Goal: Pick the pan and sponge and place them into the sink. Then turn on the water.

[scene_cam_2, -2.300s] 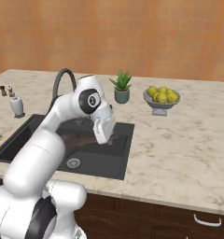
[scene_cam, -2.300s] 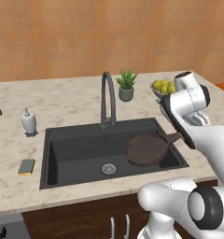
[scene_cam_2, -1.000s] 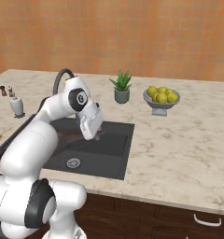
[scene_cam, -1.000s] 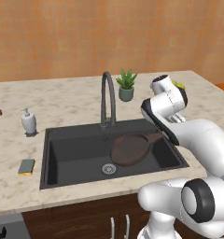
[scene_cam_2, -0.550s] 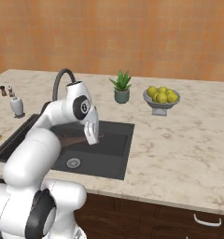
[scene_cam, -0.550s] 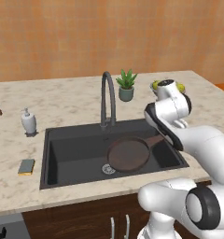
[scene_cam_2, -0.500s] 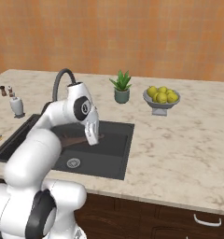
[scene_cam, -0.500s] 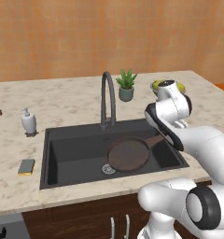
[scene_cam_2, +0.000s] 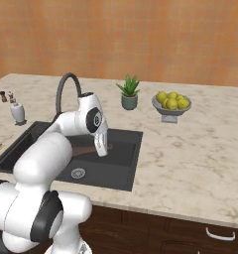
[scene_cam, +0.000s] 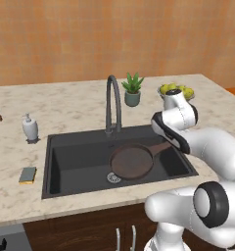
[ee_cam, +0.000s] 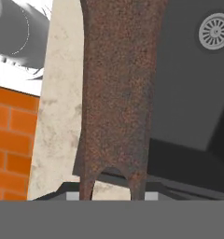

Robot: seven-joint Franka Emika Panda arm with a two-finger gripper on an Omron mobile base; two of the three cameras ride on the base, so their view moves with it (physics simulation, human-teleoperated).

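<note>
Step in hand, by my read: pan placement. Sink (scene_cam: 65, 147) is black basin set in counter; pan (scene_cam: 132, 161) sits low inside it, just right of drain, whether resting on floor I can't tell. My gripper (scene_cam: 167, 145) clamped on pan handle, which runs straight out from fingers in hand view. Sponge (scene_cam: 27, 175) on counter left of sink, well apart from gripper. Next I'd settle pan, release, fetch sponge.

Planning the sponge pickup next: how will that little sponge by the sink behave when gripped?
The sponge is a small flat block lying on the counter, so probably light and unlikely to roll. Its yellow body looks like foam, so it may squash under the fingers. Lying flat beside the sink, it offers little height to grip.
</note>
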